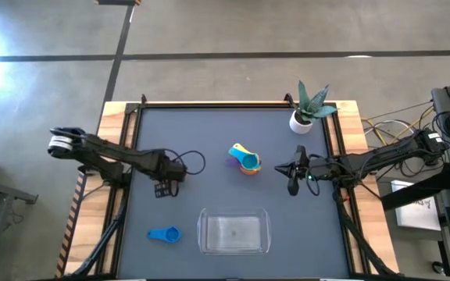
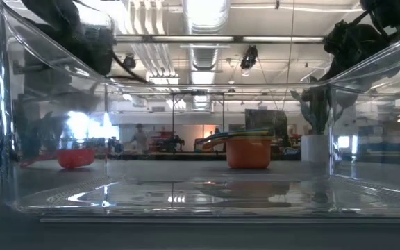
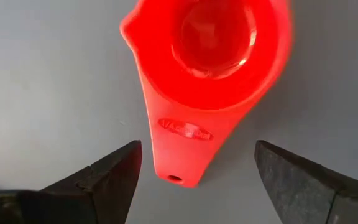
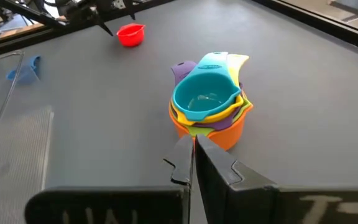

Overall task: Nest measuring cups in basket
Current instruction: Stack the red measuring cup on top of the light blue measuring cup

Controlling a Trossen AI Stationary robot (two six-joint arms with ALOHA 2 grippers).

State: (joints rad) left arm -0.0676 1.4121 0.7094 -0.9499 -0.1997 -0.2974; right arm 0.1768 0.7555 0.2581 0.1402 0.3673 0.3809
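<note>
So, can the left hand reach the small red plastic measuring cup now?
Probably yes: the left hand is open directly above the small red plastic measuring cup, its fingers on either side of the flat handle, with nothing between them.

A: Worktop (image 1: pixel 209 133) dark grey, matte, wood-edged. Clear basket (image 1: pixel 233 232) at near edge, centre. Blue cup (image 1: pixel 165 234) just left of it, apart.

B: Mid-worktop: nested stack (image 1: pixel 245 159), orange cup lowest, light blue on top. Red cup (image 4: pixel 130 34) lying left of centre. White plant pot (image 1: pixel 302 120) at far right corner.
</note>
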